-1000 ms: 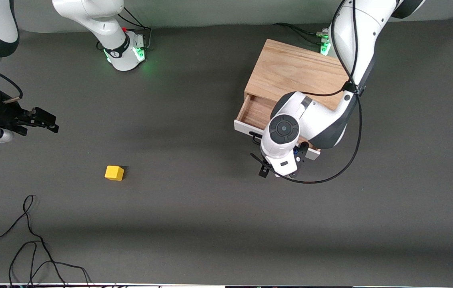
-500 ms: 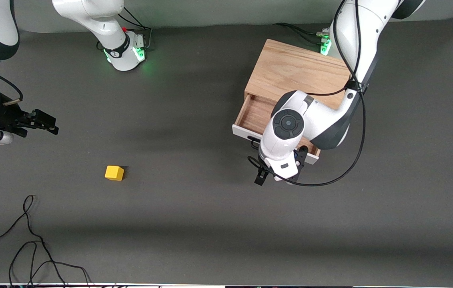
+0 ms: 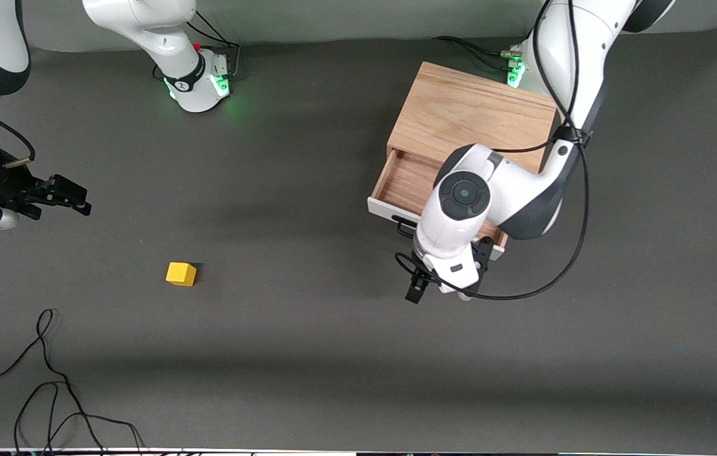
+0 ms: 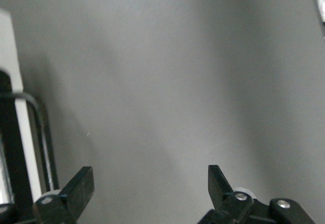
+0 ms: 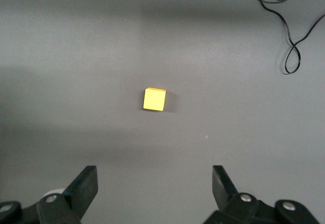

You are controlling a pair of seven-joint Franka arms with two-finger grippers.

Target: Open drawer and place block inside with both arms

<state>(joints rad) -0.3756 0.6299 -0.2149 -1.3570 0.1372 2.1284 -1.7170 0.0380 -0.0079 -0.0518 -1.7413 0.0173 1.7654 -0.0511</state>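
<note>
The light oak cabinet (image 3: 472, 114) stands near the left arm's base. Its drawer (image 3: 404, 180) is pulled out, showing the wood interior and white front panel (image 3: 386, 210). My left gripper (image 3: 439, 291) is open and empty over the table just in front of the drawer. In the left wrist view (image 4: 151, 188) the white panel (image 4: 9, 46) and black wire handle (image 4: 44, 148) lie beside one finger. The yellow block (image 3: 181, 273) sits on the mat toward the right arm's end. My right gripper (image 3: 83, 199) is open and empty, up over the mat; the block (image 5: 154, 99) lies ahead of its fingers (image 5: 155, 183).
A loose black cable (image 3: 48, 380) lies near the front edge at the right arm's end and shows in the right wrist view (image 5: 289, 41). The left arm's wrist (image 3: 460, 196) hangs over the open drawer. Bare grey mat lies between block and drawer.
The drawer slid slightly farther out, then the left gripper drew away from the drawer front toward the front camera. The right gripper barely shifted. The block has not moved.
</note>
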